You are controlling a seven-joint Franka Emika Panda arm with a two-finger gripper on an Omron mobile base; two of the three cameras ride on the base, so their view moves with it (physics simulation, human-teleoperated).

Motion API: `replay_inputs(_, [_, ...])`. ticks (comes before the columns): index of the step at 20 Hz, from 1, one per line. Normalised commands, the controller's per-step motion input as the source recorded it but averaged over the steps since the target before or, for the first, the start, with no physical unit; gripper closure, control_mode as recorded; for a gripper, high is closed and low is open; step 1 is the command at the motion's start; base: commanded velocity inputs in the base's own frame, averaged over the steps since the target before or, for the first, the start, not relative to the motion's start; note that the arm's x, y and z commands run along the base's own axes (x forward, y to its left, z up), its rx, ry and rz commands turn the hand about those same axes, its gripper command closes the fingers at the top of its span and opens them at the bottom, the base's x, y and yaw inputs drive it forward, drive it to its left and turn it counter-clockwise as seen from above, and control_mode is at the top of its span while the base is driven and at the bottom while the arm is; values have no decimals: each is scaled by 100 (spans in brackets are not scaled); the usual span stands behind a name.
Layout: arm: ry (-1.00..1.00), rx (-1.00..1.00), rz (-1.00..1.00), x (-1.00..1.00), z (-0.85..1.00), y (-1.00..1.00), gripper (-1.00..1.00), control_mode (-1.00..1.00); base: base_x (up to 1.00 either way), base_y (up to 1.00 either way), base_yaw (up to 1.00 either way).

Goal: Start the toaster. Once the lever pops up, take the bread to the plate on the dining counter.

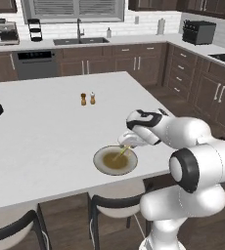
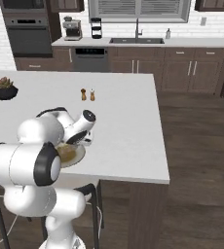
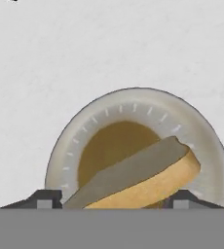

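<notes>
- While the gripper (image 1: 122, 152) hangs over the plate (image 1: 102, 166) near the front edge of the dining counter (image 1: 46, 127), little crowds it: two small shakers (image 1: 87, 98) stand side by side well behind the plate, and a dark bowl with a plant (image 2: 5, 89) sits far off toward the counter's left end.
- Two stools (image 1: 112, 204) tuck under the counter's front edge, below the plate.
- Against the back wall, a coffee machine (image 1: 8, 31) and a sink with a tall faucet (image 1: 78, 30) sit on the worktop; a dark boxy appliance (image 1: 198, 31) stands in the right corner.
- One slice of bread (image 3: 148, 182) is loose between the two wide-open finger tips (image 3: 45, 200), tilted just above the plate's olive-brown centre; whether it touches the plate I cannot tell.
- From the hand view the bread shows a tan-yellow edge and a shaded grey-brown face, thin, with a slightly ragged upper corner.
- One plate, round and shallow, with a pale grey rim marked by short ticks; the robot's arm hides part of it in the right base view.
</notes>
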Motion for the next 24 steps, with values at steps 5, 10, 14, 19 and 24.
replay_inputs(5, [8,0,-29,8,-2,-67,-100,-100,0,0,0])
replay_inputs(10, [14,0,-31,-1,0,-50,-100,-100,0,0,0])
replay_inputs(14, [6,0,-29,-30,33,-12,-100,-100,0,0,0])
replay_inputs(19, [4,0,-24,-49,98,44,-100,-100,0,0,0])
replay_inputs(24, [32,-4,-13,-53,98,69,-100,-100,0,0,0])
